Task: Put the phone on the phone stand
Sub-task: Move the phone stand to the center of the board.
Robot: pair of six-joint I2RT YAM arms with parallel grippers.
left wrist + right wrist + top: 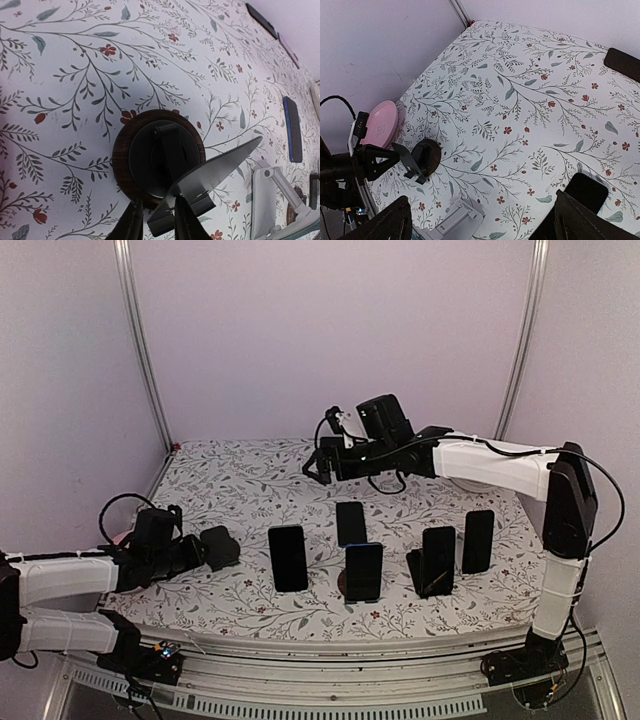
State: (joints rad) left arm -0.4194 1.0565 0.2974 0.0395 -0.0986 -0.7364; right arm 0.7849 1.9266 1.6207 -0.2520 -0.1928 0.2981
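Note:
A black phone stand (158, 155) with a round wooden base and a tilted metal plate stands at the table's left (220, 545). My left gripper (159, 224) is narrowed on the plate's lower lip, one finger on each side of it. The right wrist view shows the same stand (422, 157) with the left gripper at its plate. A dark phone (351, 523) lies flat on the cloth mid-table. My right gripper (320, 465) hangs over the back of the table, open and empty, its fingers (385, 222) spread wide.
Several phones lean on stands along the front: (288, 558), (363, 572), (438, 558), (478, 540). A white stand (455, 222) sits near the black one. A pink disc (380, 124) lies at the table's left edge. Metal frame posts stand at the back corners.

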